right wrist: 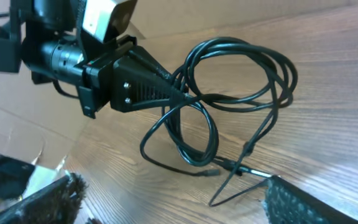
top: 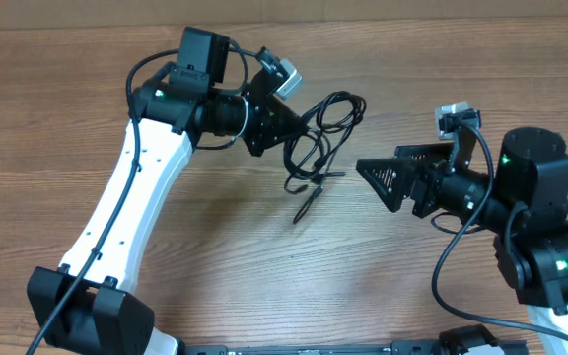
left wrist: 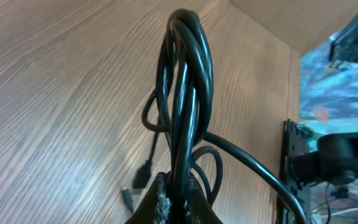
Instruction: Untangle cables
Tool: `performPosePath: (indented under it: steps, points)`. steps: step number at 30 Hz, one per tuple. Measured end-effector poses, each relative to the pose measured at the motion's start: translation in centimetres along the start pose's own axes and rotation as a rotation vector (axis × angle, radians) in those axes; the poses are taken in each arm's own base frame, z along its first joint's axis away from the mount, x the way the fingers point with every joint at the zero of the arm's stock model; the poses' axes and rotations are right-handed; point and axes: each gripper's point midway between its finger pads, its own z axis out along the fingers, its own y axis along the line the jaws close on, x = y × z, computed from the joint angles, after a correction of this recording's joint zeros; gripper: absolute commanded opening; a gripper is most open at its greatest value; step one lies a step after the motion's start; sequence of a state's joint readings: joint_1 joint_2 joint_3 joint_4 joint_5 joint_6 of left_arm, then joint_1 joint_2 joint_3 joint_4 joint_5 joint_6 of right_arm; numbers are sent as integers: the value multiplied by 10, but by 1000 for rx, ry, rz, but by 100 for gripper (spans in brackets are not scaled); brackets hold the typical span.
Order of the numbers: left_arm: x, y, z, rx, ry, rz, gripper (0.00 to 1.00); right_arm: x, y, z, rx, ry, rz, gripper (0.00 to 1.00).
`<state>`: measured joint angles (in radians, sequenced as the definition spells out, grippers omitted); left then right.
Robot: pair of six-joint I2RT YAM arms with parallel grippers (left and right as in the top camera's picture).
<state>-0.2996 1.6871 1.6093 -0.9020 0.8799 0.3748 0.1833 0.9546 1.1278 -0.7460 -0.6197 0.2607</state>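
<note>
Thin black looped cables (top: pixel 325 118) are held pinched by the left gripper (top: pixel 286 133). The right gripper (top: pixel 371 171), jaws spread, stands near. A loose strand (top: pixel 309 200) should be grasped next.

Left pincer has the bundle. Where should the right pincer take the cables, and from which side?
Take the loose tail trailing below the looped cables, coming in low from the right. The left pincer is shut on the loops' crossing, while the tail lies free, nearest the open right pincer. Pulling there should probably draw a strand out.
</note>
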Motion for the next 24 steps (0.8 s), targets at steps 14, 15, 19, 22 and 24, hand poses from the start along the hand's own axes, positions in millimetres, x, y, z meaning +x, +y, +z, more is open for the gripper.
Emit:
performPosePath:
  steps: [14,15,19,22,24]
  points:
    - [-18,-53,26,176,-40,105,4,-16,3,0,-7,-60,-73,78]
    - [-20,-56,25,194,-48,108,4,-16,2,0,-1,-61,-76,78]
    - [-26,-67,23,257,-81,125,4,-18,1,0,6,-67,-86,75]
    - [-32,-77,24,302,-106,160,4,-18,-1,1,10,-66,-91,70]
    - [-33,-84,26,325,-108,169,4,-17,-3,3,15,-61,-87,70]
